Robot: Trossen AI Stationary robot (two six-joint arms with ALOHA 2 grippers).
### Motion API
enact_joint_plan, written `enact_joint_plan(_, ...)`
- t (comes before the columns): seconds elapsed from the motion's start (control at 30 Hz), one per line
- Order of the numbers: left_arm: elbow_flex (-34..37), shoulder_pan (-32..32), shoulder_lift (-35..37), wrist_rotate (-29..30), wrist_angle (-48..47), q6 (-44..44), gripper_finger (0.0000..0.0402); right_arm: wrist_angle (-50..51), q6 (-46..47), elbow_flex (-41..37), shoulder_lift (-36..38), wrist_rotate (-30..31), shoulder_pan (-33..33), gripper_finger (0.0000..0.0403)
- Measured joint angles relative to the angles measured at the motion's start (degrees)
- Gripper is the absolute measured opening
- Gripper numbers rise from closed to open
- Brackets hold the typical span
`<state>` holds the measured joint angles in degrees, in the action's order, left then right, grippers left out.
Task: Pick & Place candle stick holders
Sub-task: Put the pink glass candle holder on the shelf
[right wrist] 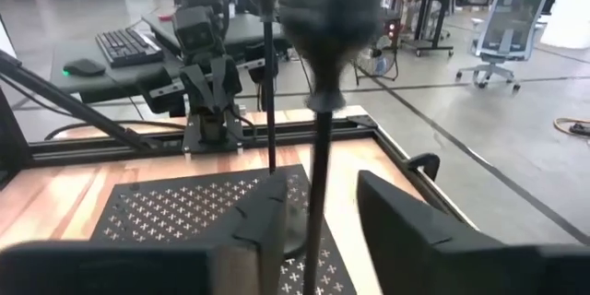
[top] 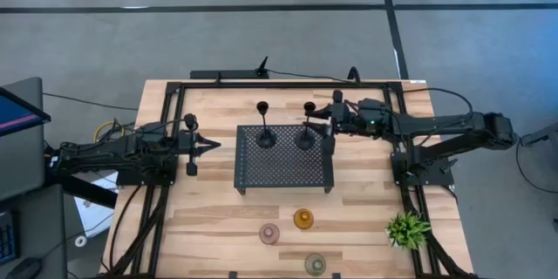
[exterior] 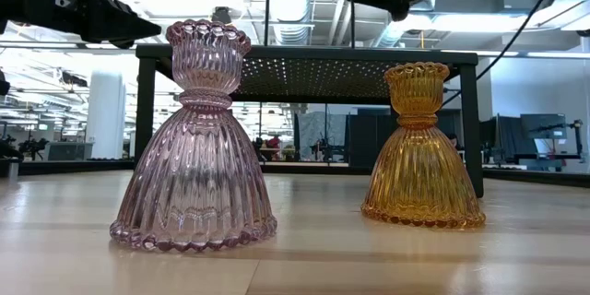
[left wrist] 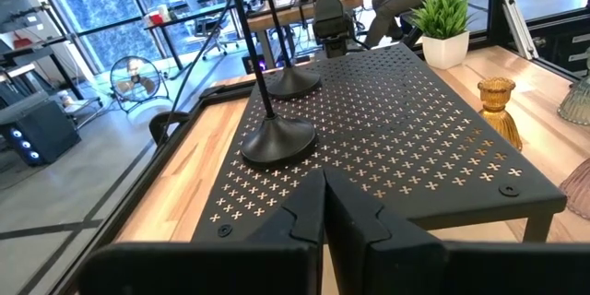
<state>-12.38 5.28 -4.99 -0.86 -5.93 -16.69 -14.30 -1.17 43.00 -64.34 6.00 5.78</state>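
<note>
Over the black perforated tray [top: 284, 170], the right hand [top: 316, 113] is straddling, fingers wide, the slim black stemmed holder [top: 304, 137]. Next, likely withdrawing clear. The left hand [top: 212, 145] is waiting pinched closed.

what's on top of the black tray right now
Two black stemmed holders stand upright on the tray: one toward the left arm, one beside the right gripper, whose open fingers flank its stem. Their footprints hide only small patches of the tray's surface.
</note>
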Motion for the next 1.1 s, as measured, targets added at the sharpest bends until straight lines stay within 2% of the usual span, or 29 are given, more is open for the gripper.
enact_joint_plan(0.23, 0.0, 0.0, 0.0, 0.0, 0.0, 0.0, 0.0008, 9.1, -4.49, 0.02, 9.38, 0.0, -0.01, 0.0206)
enact_joint_plan(0.43, 0.0, 0.0, 0.0, 0.0, 0.0, 0.0, 0.0006, 21.1, -4.85, 0.11, 19.83, 0.02, -0.04, 0.0221)
enact_joint_plan(0.73, 0.0, 0.0, 0.0, -0.01, 0.0, 0.54, 0.0008, 39.3, 5.52, 0.11, 30.74, -0.1, -4.26, 0.0183)
enact_joint_plan(0.9, 0.0, -0.02, 0.02, 0.0, 0.0, 0.81, 0.0008, 44.67, 10.99, 0.11, 31.88, -0.11, -9.24, 0.0151)
enact_joint_plan(1.1, 0.0, -0.02, 0.0, -1.83, 0.12, 6.66, 0.0007, 45.2, 12.74, 0.09, 30.9, -0.05, -16.12, 0.0109)
